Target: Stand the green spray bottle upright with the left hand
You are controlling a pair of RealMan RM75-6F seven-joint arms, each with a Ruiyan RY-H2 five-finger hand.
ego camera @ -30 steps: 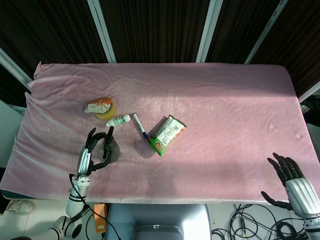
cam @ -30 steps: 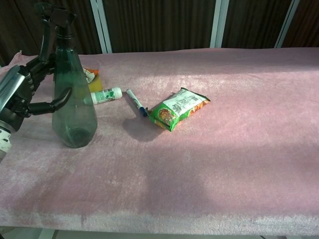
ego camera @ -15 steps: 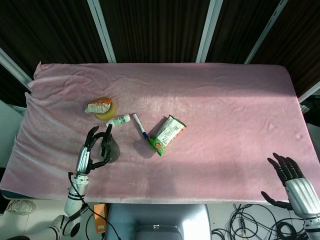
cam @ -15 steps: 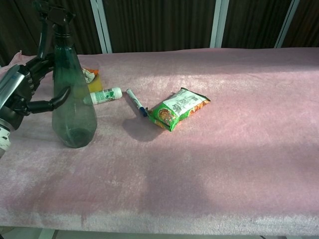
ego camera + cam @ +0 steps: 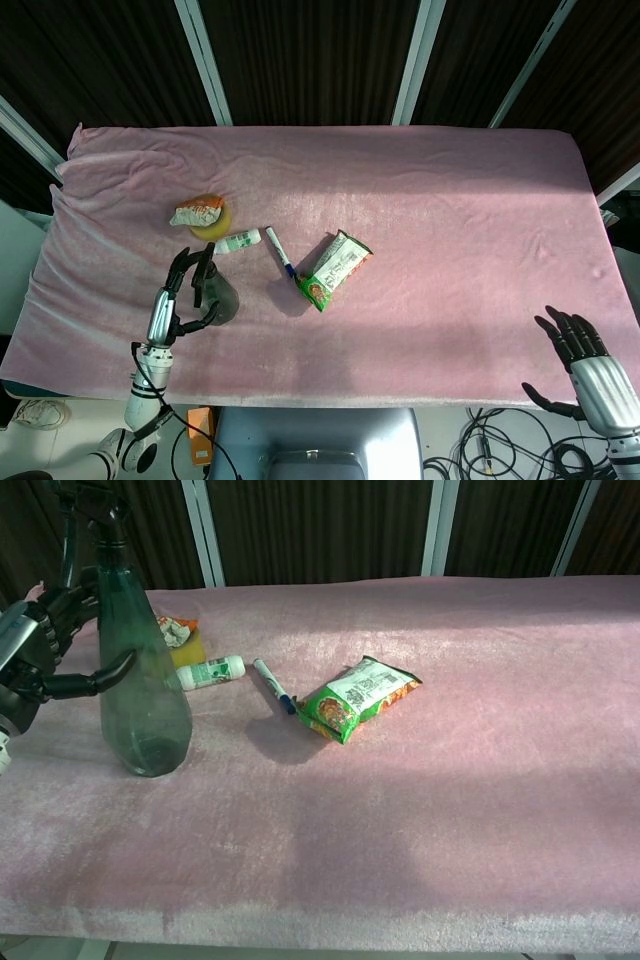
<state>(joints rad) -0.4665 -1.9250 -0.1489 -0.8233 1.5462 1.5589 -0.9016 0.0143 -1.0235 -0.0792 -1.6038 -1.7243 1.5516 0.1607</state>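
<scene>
Since the earlier frames the left hand [image 5: 40,650] has been drawn back toward the left edge of the table, and the green spray bottle [image 5: 140,680] is seen leaning slightly leftward at its top. The bottle stands on its base on the pink cloth [image 5: 450,780], near the front-left corner of the table, with its dark trigger head uppermost. The left hand is placed just to the left of the bottle, with its fingers spread and curved around the bottle's upper body; the thumb [image 5: 105,675] is laid against or very close to the bottle's side, and whether a firm hold is kept cannot be told. In the head view the hand [image 5: 175,300] and bottle [image 5: 215,295] are seen together near the front edge.

Behind the bottle a small white bottle [image 5: 212,671] lies on its side, with a yellow sponge [image 5: 188,645] and a small wrapped packet [image 5: 178,630] beyond it. A pen [image 5: 273,685] and a green snack packet [image 5: 358,698] lie further right. The right hand [image 5: 580,365] is held off the table's front-right corner with fingers spread, holding nothing.
</scene>
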